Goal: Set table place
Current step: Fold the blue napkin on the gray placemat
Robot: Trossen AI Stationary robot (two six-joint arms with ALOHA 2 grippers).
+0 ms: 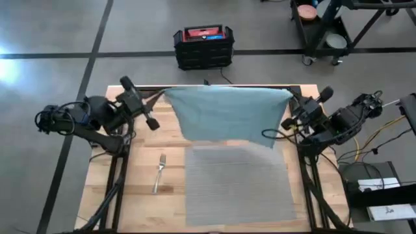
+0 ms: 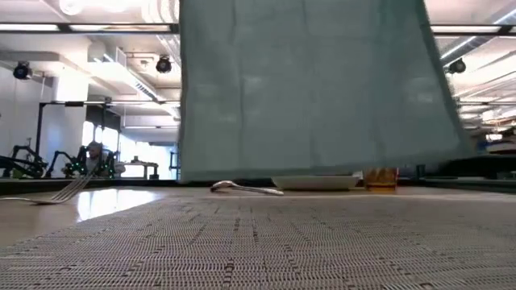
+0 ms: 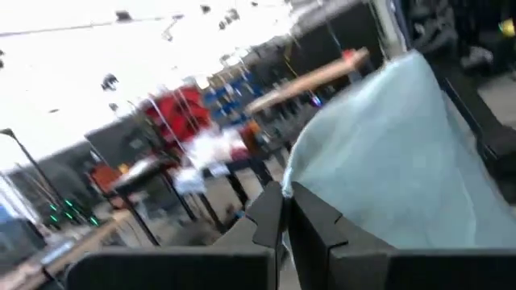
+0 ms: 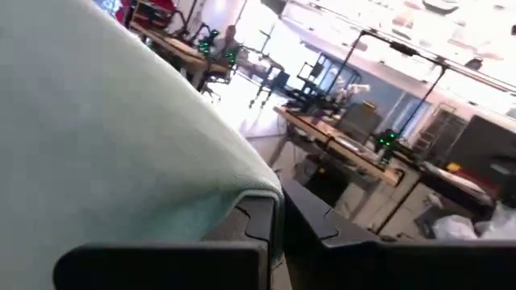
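Note:
A teal napkin (image 1: 224, 114) hangs spread as a wide sheet over the far half of the table (image 1: 140, 201). My left gripper (image 1: 162, 95) is shut on its upper left corner and my right gripper (image 1: 290, 100) on its upper right corner. In the low view the napkin (image 2: 310, 89) ends just above the tabletop. The grey woven placemat (image 1: 237, 185) lies flat near the front edge. A silver fork (image 1: 159, 172) lies on the wood left of it. Behind the napkin lie a spoon (image 2: 242, 188), a pale plate (image 2: 314, 183) and an amber glass (image 2: 380, 178). My left gripper pinches the napkin's upper left corner (image 3: 294, 173) between its two fingers, coming from the table's left. The cloth hangs below the hold, stretched toward the other gripper. My right gripper pinches the napkin's upper right corner (image 4: 246, 187) between its two fingers, coming from the table's right. The cloth hangs down from it as a spread sheet, its top edge running across to the left gripper.
A black crate (image 1: 203, 45) with a red thing inside stands on the grey floor beyond the table's far edge. Black frame posts (image 1: 117, 175) run along the table's left and right sides. Bare wood shows left of the fork.

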